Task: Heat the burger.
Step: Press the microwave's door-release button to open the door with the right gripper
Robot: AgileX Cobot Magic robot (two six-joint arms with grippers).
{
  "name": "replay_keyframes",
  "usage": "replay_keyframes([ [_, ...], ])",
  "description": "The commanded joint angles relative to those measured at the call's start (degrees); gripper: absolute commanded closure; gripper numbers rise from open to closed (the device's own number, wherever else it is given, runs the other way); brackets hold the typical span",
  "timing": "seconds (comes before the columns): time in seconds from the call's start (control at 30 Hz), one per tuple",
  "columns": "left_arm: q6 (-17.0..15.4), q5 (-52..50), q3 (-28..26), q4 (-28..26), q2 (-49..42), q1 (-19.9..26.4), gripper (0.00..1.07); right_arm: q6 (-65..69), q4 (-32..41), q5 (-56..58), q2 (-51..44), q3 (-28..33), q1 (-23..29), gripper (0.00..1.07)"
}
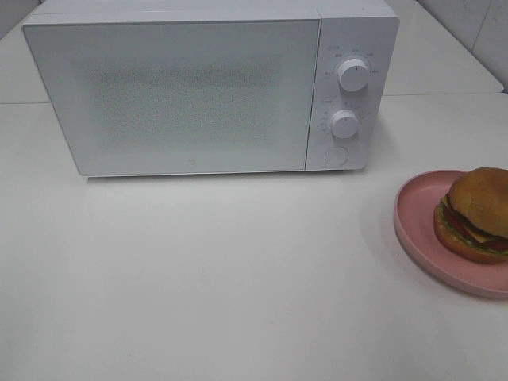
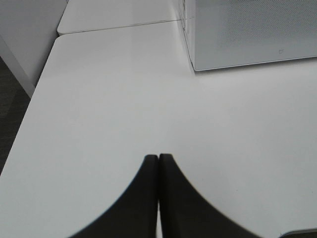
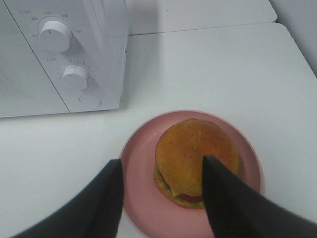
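A burger (image 1: 479, 213) sits on a pink plate (image 1: 417, 206) at the right edge of a white desk (image 1: 222, 278), well apart from a white microwave (image 1: 190, 95) that stands at the far side with its door closed. Two round knobs (image 1: 352, 74) and a round button (image 1: 336, 155) line the microwave's right panel. The right hand (image 3: 161, 159) hangs over the plate with its dark fingers (image 3: 111, 198) spread wide; one finger lies off the burger's side and the other crosses in front of the bun, and nothing is gripped. The left hand (image 2: 158, 161) is over bare desk to the left of the microwave, its fingers pressed together with nothing between them.
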Motion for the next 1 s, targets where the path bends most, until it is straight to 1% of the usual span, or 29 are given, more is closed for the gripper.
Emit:
replay_keyframes([
  [0.03, 0.00, -0.86, 0.23, -0.52, -1.26, -0.11, 1.06, -0.69, -0.46, -5.44, 3.67, -0.57, -0.40, 0.71],
  [0.07, 0.00, -0.86, 0.23, -0.52, -1.26, -0.11, 1.06, -0.69, -0.46, -5.44, 3.67, -0.57, -0.40, 0.71],
  [0.1, 0.00, -0.86, 0.23, -0.52, -1.26, -0.11, 1.06, -0.69, -0.46, -7.62, 5.67, -0.57, -0.40, 0.78],
  [0.13, 0.00, -0.86, 0.23, -0.52, -1.26, -0.11, 1.06, -0.69, -0.46, -8.77, 6.76, -0.57, -0.40, 0.82],
  [0.17, 0.00, -0.86, 0.23, -0.52, -1.26, -0.11, 1.06, -0.69, -0.46, -8.77, 6.76, -0.57, -0.40, 0.82],
  [0.2, 0.00, -0.86, 0.23, -0.52, -1.26, -0.11, 1.06, -0.69, -0.52, -11.29, 8.59, -0.57, -0.40, 0.88],
  [0.23, 0.00, -0.86, 0.23, -0.52, -1.26, -0.11, 1.06, -0.69, -0.52, -12.66, 9.51, -0.57, -0.40, 0.91],
  [0.27, 0.00, -0.86, 0.23, -0.52, -1.26, -0.11, 1.06, -0.69, -0.52, -12.66, 9.51, -0.57, -0.40, 0.91],
  [0.33, 0.00, -0.86, 0.23, -0.52, -1.26, -0.11, 1.06, -0.69, -0.52, -16.96, 12.72, -0.57, -0.40, 1.02],
  [0.37, 0.00, -0.86, 0.23, -0.52, -1.26, -0.11, 1.06, -0.69, -0.52, -16.96, 12.72, -0.57, -0.40, 1.02],
  [0.47, 0.00, -0.86, 0.23, -0.52, -1.26, -0.11, 1.06, -0.69, -0.52, -19.42, 15.07, -0.57, -0.40, 1.07],
  [0.6, 0.00, -0.86, 0.23, -0.52, -1.26, -0.11, 1.06, -2.69, -0.52, -22.69, 18.62, -0.57, -0.34, 1.07],
  [1.0, 0.00, -0.86, 0.23, -0.52, -1.26, -0.11, 1.06, -2.01, -0.46, -28.59, 21.37, -0.57, -0.29, 1.07],
])
